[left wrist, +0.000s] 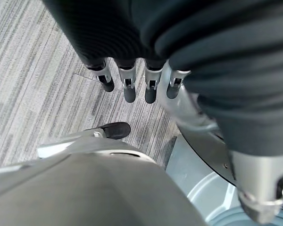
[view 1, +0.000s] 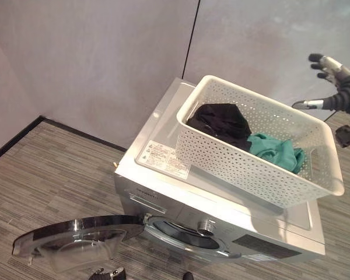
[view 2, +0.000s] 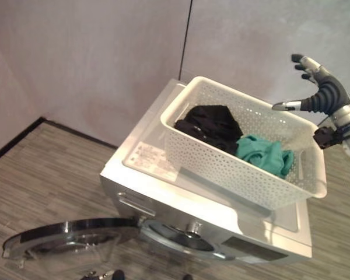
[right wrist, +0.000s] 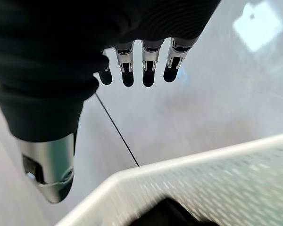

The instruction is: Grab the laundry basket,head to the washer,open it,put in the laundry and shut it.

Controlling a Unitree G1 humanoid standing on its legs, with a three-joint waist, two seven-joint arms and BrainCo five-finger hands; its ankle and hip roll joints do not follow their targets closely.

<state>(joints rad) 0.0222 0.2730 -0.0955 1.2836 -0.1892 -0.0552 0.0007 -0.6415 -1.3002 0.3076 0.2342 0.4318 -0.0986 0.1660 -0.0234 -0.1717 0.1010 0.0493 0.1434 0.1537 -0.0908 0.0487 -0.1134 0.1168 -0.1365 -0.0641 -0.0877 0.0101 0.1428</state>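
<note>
On the silver front-loading washer [view 1: 181, 192], door [view 1: 76, 233] swung open, a white perforated plastic basket [view 1: 233, 157] is seated. The right hand [view 2: 318, 87] is held open above its far right rim; the left hand [left wrist: 137, 84] is open by the door.

One washer, one basket, two garments, two hands.
One silver washer [view 1: 221, 210] with one door [view 1: 76, 233] swung open; one white perforated laundry basket [view 1: 233, 157] on top; inside, one black garment [view 1: 221, 122] and one teal garment [view 1: 277, 151]; one right hand [view 2: 321, 87], one left hand [left wrist: 132, 84].
</note>
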